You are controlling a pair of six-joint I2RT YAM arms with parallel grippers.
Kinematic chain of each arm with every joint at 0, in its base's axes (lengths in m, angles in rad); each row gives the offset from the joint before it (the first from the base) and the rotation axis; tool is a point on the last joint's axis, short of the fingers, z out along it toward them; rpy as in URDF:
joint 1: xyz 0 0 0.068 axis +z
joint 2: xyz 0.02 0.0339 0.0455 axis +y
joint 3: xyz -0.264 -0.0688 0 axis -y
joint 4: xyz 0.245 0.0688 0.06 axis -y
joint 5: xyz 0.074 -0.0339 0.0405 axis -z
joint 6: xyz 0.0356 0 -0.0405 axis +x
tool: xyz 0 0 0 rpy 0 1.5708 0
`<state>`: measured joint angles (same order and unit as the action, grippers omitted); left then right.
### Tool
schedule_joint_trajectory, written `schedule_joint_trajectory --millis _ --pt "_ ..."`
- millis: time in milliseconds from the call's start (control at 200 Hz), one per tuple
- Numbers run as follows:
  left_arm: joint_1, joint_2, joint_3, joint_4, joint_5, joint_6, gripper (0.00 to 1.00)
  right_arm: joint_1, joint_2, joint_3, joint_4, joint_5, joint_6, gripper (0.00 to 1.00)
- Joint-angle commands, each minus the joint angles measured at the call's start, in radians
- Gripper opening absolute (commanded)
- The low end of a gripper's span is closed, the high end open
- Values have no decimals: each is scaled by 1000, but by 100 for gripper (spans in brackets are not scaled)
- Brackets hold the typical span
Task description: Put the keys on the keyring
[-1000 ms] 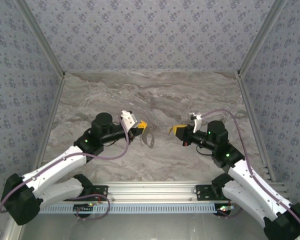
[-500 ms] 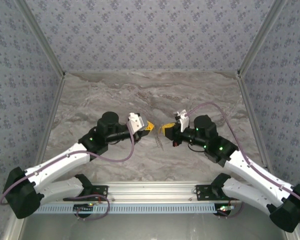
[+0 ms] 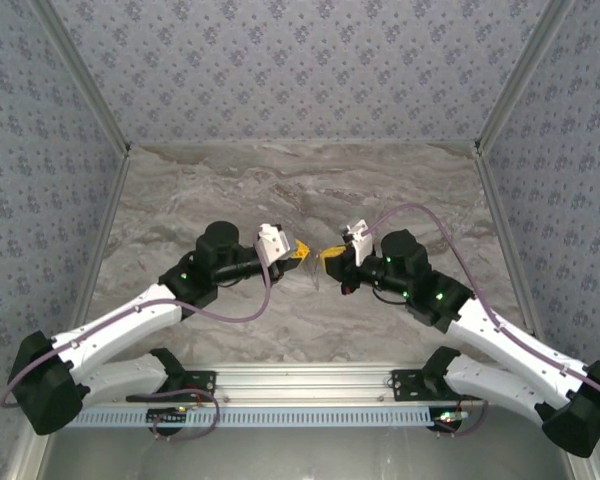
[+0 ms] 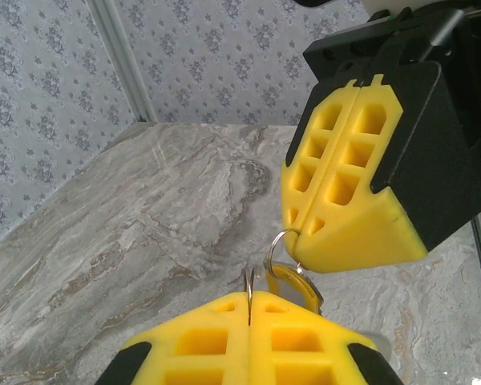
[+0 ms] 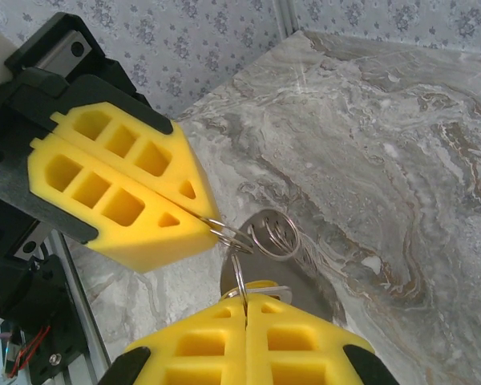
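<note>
A grey-veined, marble-look surface (image 3: 380,190) is lying between walls (image 3: 300,70) papered in a small blue-grey floral print. Bare metal posts (image 3: 85,85) are running up the far corners, and a ribbed metal rail (image 3: 300,385) is lining the near edge.

The two arms are meeting tip to tip around the middle of the surface. The left tool (image 4: 249,303), with blocky yellow foam pads cut with square hollows, is clenching the keyring (image 5: 270,233), a thin coil of dull grey wire. The right tool (image 5: 245,303) is clenched on the key (image 4: 295,279), a tiny grey metal piece hanging just under its tips, touching the keyring.
</note>
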<state>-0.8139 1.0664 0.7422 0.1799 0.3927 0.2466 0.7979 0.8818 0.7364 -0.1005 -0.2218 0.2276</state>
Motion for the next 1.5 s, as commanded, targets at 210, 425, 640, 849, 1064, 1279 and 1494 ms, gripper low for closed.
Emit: schedule_joint_trajectory --millis 210,425,640,849,1064,1279,1494 --pt "-7 7 42 25 8 17 0 35 13 57 -20 34 -39 0" --pt "-8 13 44 27 7 17 0 47 10 59 -23 46 -45 0" --pt "-7 15 44 25 15 19 0 49 12 64 -28 54 -51 0" --pt "-8 17 51 24 26 20 0 49 33 73 -33 59 -54 0" --pt "-9 8 45 44 18 10 0 25 38 56 -52 46 -71 0" --pt "-8 -13 31 77 12 -11 0 -75 -1 0 -24 -37 -25 0" --pt "-8 -16 29 108 14 -31 0 -105 13 -6 -1 -117 -8 0"
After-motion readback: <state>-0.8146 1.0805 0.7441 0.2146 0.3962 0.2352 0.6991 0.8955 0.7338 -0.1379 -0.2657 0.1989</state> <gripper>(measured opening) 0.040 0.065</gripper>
